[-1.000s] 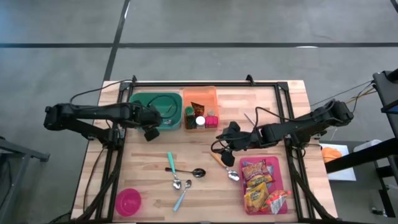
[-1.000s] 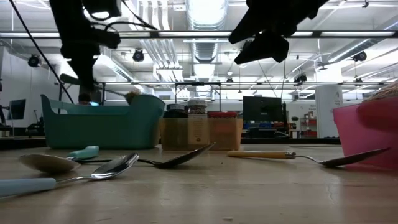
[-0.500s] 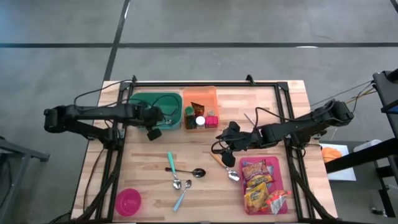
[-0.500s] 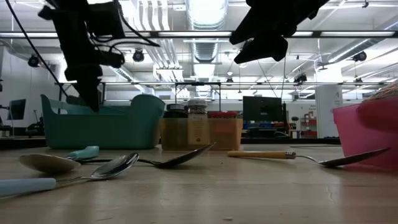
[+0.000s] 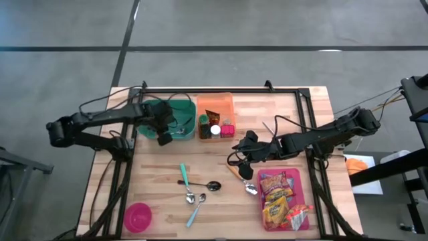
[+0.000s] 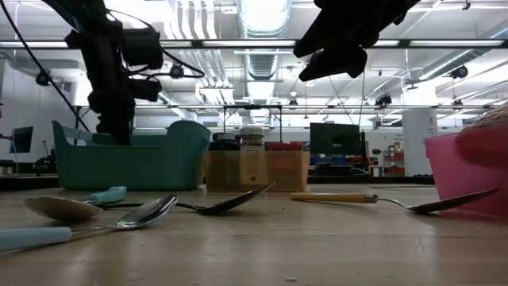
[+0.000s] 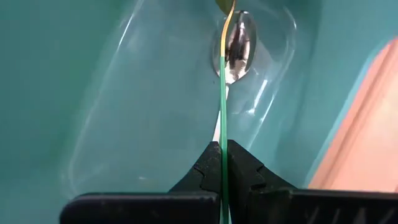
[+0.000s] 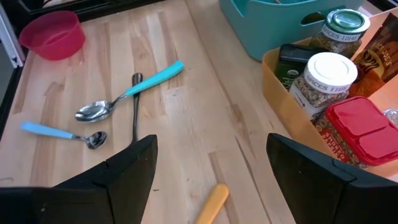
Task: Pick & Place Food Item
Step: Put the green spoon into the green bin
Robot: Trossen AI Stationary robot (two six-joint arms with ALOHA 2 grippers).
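Your table [image 5: 281, 114] carries everything; largest to smallest below.

Teal bin [image 5: 175, 114] sits at the back edge, left of centre. The orange caddy [image 5: 215, 107] touches its right side and holds spice jars [image 8: 326, 78] and a red-lidded container [image 8: 360, 127].

Pink tray [image 5: 299, 201] is in the front right corner, with the snack packets [image 5: 277, 197] lying in it. None of them is lifted.

Pink bowl [image 5: 138, 216] is in the front left corner.

Loose spoons [image 5: 197, 191] lie mid-table toward the front edge; a yellow-handled spoon [image 5: 242, 181] rests just left of the tray.

Your left gripper [image 5: 162, 130] is over the bin's front left part, fingers pressed together on a thin green-handled spoon [image 7: 231, 53]. Its bowl is still held above the bin floor, and the gripper is still lowering.

Your right gripper [image 5: 242, 161] hangs above the table near centre, between caddy and tray, fingers [image 8: 118, 171] spread wide with nothing between them.
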